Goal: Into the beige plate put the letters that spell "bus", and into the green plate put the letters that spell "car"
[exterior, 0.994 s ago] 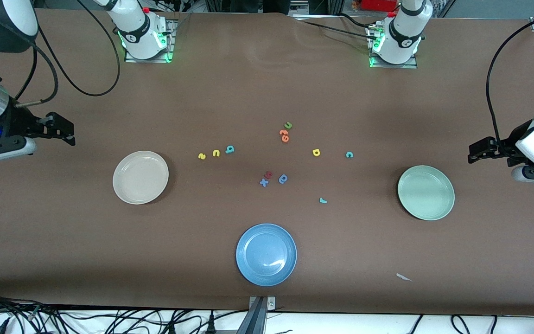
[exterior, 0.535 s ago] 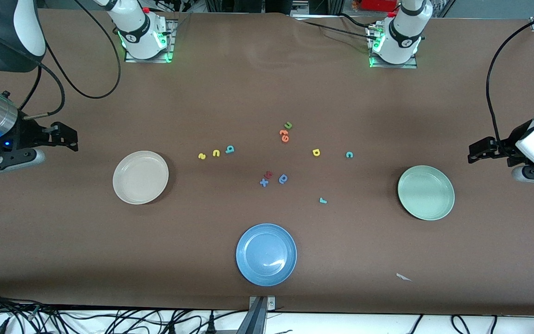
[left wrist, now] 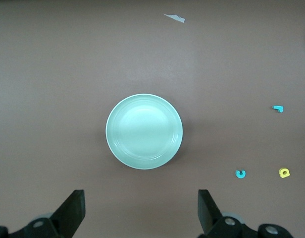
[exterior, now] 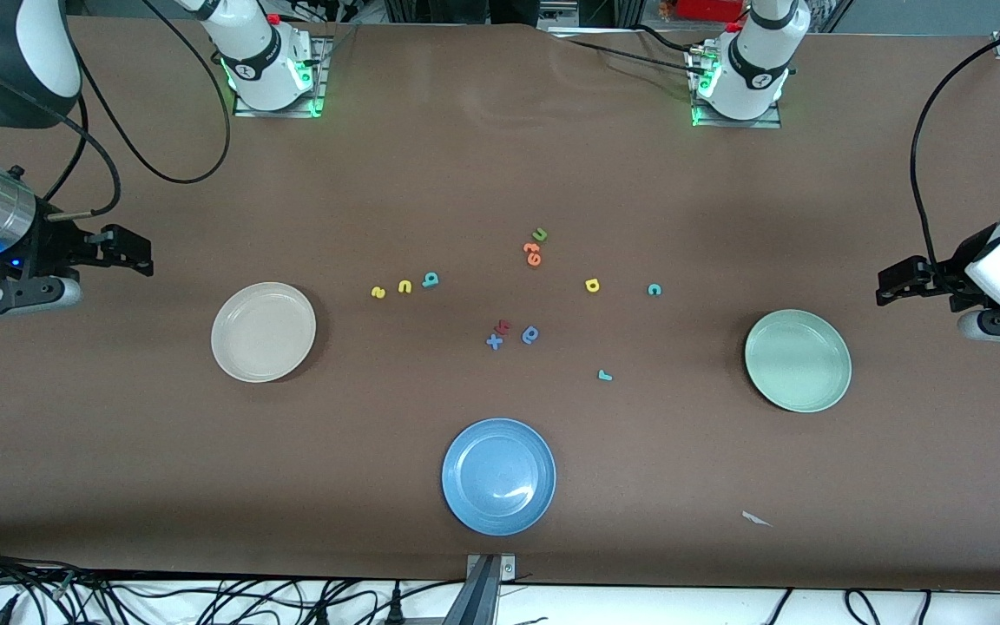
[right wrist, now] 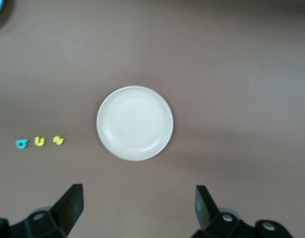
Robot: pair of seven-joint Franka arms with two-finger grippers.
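The yellow s point(exterior: 378, 292), yellow u point(exterior: 404, 286) and teal b point(exterior: 430, 279) lie in a row beside the beige plate point(exterior: 263, 332), which holds nothing. The teal c point(exterior: 654, 290), yellow a point(exterior: 592, 285) and teal r point(exterior: 605, 375) lie scattered toward the green plate point(exterior: 798, 360), also bare. My right gripper point(exterior: 128, 250) hangs open over bare table at its end, looking down on the beige plate point(right wrist: 134, 123) and the three letters point(right wrist: 39, 141). My left gripper point(exterior: 897, 285) waits open over its end, above the table beside the green plate point(left wrist: 144, 131).
A green u point(exterior: 540, 234), orange letters point(exterior: 532, 253), a blue round-bodied letter point(exterior: 530, 334), a blue x point(exterior: 494, 342) and a red letter point(exterior: 504, 326) lie mid-table. A blue plate point(exterior: 498, 476) sits near the front edge. A paper scrap point(exterior: 756, 518) lies nearer the camera than the green plate.
My right arm has swung a little inward over the table toward the beige plate, gripper still open. The left arm and all letters stay put.
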